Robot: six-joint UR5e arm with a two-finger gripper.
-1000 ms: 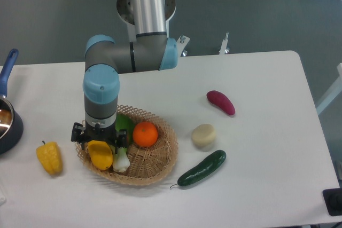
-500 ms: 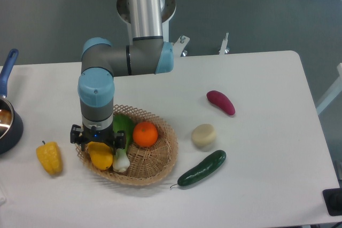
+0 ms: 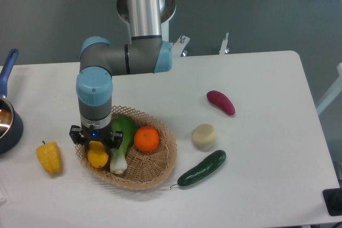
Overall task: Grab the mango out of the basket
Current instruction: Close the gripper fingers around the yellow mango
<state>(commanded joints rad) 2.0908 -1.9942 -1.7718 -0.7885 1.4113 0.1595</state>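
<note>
the mango [image 3: 98,155], a plain yellow oval, sits at the left side of the basket [image 3: 160,166], directly under the gripper [image 3: 96,143]. the gripper points straight down, its black fingers closed against the top of the mango, one on each side; the lower half of the fruit shows below them. whether the mango rests on the weave or hangs just above it cannot be told. beside it to the right lies a white-and-green leek [image 3: 120,148], then a round orange [image 3: 146,138] near the basket's middle. the basket is a round tan wicker dish on the white table [image 3: 256,185]. outside it: a yellow bell pepper [image 3: 49,157] to the left, a dark blue pot [image 3: 6,121] at the left edge, a cucumber [image 3: 202,168], a pale round potato [image 3: 203,135] and a purple sweet potato [image 3: 220,102] to the right.
</note>
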